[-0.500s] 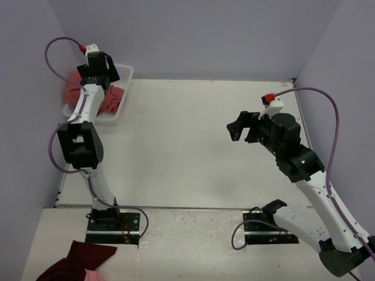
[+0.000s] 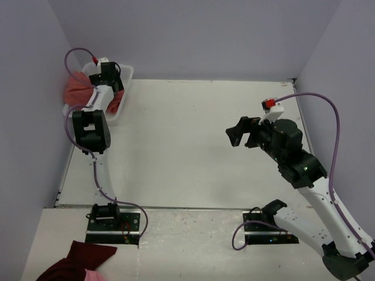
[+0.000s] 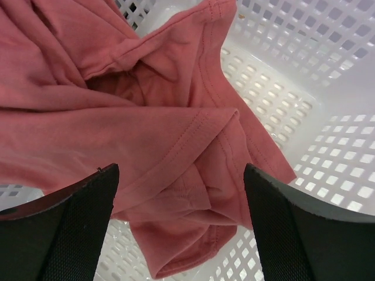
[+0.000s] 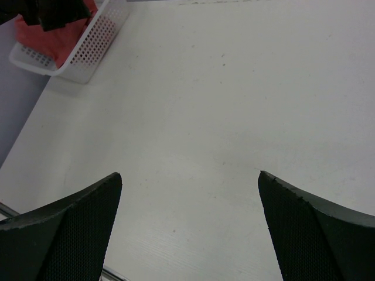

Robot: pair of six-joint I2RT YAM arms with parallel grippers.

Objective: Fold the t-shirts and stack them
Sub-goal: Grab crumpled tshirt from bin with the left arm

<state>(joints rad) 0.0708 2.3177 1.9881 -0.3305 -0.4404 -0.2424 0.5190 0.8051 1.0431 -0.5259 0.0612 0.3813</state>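
Crumpled salmon-red t-shirts (image 2: 77,89) lie in a white mesh basket (image 2: 125,73) at the table's far left. My left gripper (image 2: 110,79) reaches over the basket. In the left wrist view it is open (image 3: 181,234), just above a folded hem of the t-shirts (image 3: 117,129), holding nothing. My right gripper (image 2: 239,132) hovers above the right half of the table (image 2: 176,146); in the right wrist view it is open and empty (image 4: 190,228), with the t-shirts (image 4: 55,38) in the basket (image 4: 96,41) far off at upper left.
A dark maroon cloth bundle with a pink patch (image 2: 76,263) lies on the near ledge by the left arm's base. Purple walls close in the table on the left, back and right.
My left arm has come down, so its gripper sits lower over the basket. My right gripper has barely moved.
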